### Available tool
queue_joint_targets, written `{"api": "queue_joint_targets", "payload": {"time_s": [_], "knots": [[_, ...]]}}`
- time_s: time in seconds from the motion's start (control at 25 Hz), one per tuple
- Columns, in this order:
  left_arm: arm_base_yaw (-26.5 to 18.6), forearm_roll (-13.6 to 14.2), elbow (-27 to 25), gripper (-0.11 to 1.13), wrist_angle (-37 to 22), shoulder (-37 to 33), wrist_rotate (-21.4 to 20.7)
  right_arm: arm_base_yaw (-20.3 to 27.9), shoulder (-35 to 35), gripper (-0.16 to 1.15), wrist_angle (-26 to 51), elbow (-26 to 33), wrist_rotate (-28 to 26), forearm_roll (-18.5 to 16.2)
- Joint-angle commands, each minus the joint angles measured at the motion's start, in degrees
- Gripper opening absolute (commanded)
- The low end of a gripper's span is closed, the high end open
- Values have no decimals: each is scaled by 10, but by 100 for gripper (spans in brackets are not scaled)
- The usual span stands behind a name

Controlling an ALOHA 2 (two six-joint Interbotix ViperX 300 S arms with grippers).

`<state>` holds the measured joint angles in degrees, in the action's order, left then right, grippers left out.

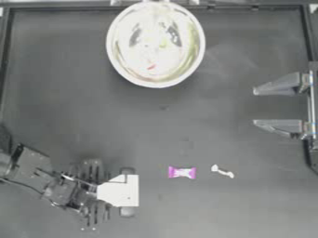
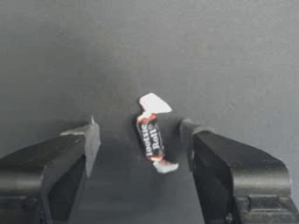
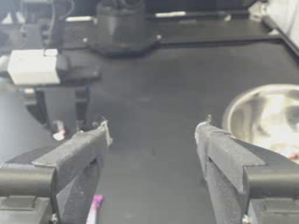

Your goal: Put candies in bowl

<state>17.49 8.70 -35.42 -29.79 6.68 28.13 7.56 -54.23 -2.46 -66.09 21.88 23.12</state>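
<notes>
Left end effector (image 2: 139,135) straddles a red-and-white candy (image 2: 153,134), hidden from above.

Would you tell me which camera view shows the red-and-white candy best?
The left wrist view: the red-and-white candy lies on the table between the open left gripper jaws. From the top it is hidden under that gripper; the right wrist view shows only a speck.
</notes>
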Motion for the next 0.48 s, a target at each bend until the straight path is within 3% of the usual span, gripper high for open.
{"api": "queue_joint_targets", "payload": {"time_s": [0.04,0.16,0.36,0.48], "knots": [[1,-4,13,89,2,-10,1,-3,4,92,-4,6,-1,2],[1,-11,14,73,2,-10,0,-3,4,92,-4,6,-1,2],[1,-15,13,22,2,-11,-4,-3,4,92,-4,6,-1,2],[1,-14,13,15,2,-18,-5,-3,5,92,-4,6,-1,3]]}}
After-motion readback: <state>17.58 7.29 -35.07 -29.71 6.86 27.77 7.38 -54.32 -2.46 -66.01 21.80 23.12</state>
